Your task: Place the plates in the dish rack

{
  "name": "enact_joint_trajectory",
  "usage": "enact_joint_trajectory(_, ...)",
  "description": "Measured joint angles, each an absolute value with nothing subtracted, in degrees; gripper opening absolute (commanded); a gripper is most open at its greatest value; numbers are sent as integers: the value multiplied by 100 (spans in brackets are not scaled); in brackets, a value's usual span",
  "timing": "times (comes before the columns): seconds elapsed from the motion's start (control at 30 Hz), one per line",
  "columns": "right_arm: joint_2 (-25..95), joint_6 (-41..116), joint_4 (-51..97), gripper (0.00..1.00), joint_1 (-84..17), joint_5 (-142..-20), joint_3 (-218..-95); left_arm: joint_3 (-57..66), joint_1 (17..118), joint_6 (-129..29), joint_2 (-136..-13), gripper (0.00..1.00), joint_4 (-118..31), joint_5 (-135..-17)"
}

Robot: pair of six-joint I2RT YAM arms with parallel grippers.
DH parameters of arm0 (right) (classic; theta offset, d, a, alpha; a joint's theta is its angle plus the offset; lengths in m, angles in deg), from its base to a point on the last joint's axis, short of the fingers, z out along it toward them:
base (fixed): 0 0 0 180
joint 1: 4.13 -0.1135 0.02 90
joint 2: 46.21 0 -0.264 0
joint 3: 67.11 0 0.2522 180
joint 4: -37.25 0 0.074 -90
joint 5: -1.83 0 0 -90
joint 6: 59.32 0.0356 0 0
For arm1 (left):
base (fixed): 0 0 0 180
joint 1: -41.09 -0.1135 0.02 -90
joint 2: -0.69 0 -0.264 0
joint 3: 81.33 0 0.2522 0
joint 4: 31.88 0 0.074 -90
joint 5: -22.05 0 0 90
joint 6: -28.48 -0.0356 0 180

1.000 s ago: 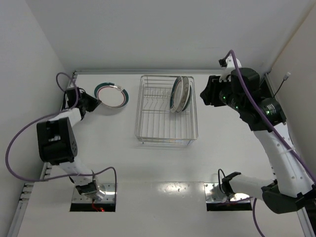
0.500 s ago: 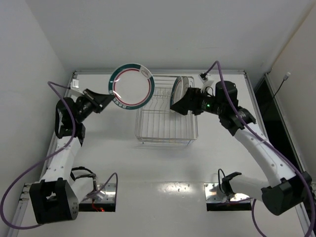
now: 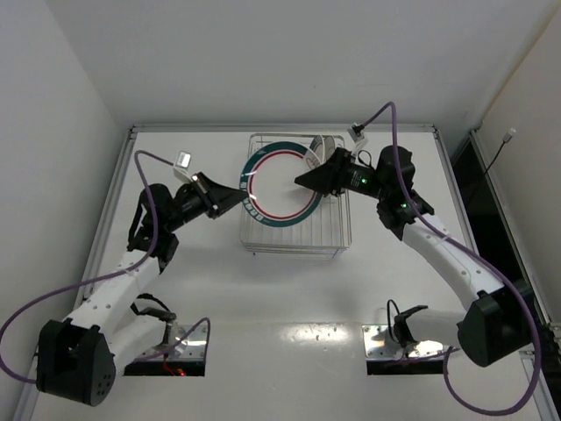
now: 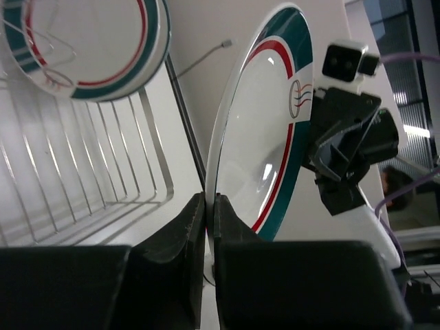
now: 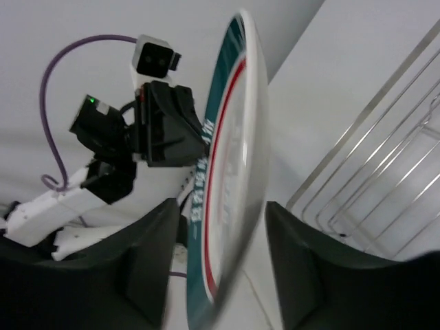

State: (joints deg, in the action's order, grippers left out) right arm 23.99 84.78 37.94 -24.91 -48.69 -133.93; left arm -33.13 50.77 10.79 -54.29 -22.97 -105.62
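Observation:
A white plate with a teal rim and thin red ring (image 3: 282, 184) (image 4: 261, 137) hangs tilted over the dish rack (image 3: 298, 230). My left gripper (image 3: 235, 195) (image 4: 210, 203) is shut on its left rim. My right gripper (image 3: 307, 178) (image 5: 220, 206) is open and straddles the opposite rim, a gap showing on each side of the plate (image 5: 230, 172). Another teal-rimmed plate (image 4: 89, 41) stands upright in the rack's far right part. From above the held plate mostly hides it, so only its top edge (image 3: 323, 142) shows.
The wire rack (image 4: 89, 158) (image 5: 385, 158) fills the middle of the white table. The table's raised back edge (image 3: 193, 128) runs just behind it. Both arm bases and their purple cables (image 3: 53, 298) lie along the near edge.
My left arm has swung the plate to the right, from beside the rack to over it. The right gripper has come left from beside the rack onto the plate's right rim.

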Motion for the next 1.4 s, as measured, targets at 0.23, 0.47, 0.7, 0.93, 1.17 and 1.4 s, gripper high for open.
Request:
enact_joint_trajectory(0.23, 2792, 8292, 2940, 0, -2299, -5146, -13642, -2546, 5595, 465, -5777, 77, -2957, -10392)
enact_joint_trajectory(0.47, 2541, 6929, 697, 0, -2795, -8257, -15249, -269, 5450, -1577, -5871, 84, -6098, -8571)
enact_joint_trajectory(0.7, 3815, 5989, -81, 0, -3332, -10713, -17041, -253, 5422, -2704, -5801, 84, -7499, -6602)
enact_joint_trajectory(0.93, 5679, 5420, -881, 0, -3477, -11660, -18143, -1327, 5171, -3157, -5574, 84, -7829, -5813)
enact_joint_trajectory(1.17, 6241, 5294, -1272, 0, -3505, -11953, -18425, -1897, 5101, -3537, -4911, 87, -7816, -5400)
enact_joint_trajectory(1.4, 6735, 5302, -1421, 0, -3588, -12167, -19004, -1943, 5101, -3662, -4439, 88, -7558, -5314)
